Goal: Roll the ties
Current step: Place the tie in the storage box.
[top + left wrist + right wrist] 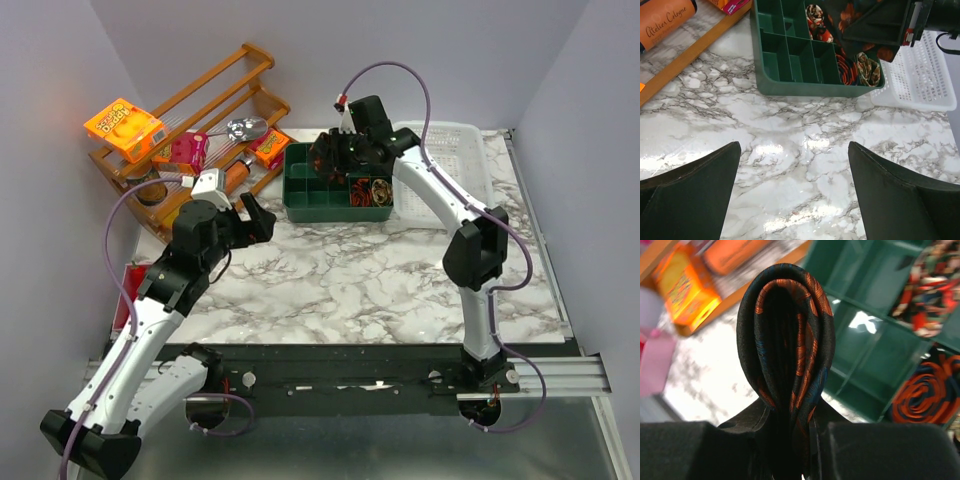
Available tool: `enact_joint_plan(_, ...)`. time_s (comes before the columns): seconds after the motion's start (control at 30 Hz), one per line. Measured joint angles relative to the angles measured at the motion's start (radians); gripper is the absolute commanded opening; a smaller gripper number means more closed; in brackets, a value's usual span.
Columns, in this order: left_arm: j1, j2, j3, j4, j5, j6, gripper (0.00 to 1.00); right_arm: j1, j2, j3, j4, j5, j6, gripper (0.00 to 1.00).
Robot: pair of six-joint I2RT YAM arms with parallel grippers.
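Note:
My right gripper [325,152] is shut on a rolled tie [787,340] of black fabric with orange and blue pattern. It holds the coil above the left part of the green divided tray [300,205]. Other rolled ties [370,190] lie in the tray's right compartments, also seen in the left wrist view [847,70] and the right wrist view [925,395]. My left gripper [255,215] is open and empty over the marble table, left of the tray; its fingers [690,195] frame bare marble.
A wooden rack [190,110] stands at the back left with an orange snack box [125,128], a pink packet [188,152] and bottles. A white perforated basket [455,150] sits right of the green tray. Marble table [350,280] stretches in front.

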State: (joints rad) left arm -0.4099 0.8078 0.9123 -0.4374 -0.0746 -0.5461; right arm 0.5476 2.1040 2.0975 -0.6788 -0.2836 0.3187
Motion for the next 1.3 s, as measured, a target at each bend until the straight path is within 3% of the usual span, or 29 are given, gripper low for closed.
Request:
enact_joint_plan(0.37,0.0,0.044,-0.036,-0.006,0.002,0.007,0.99,-0.03,0.1,0.009,-0.018,0.216,0.086,0.01)
enact_joint_plan(1.3,0.0,0.071,-0.09,0.018,0.032,0.016,0.99,-0.03,0.148,-0.1,-0.018,0.28,0.122,0.01)
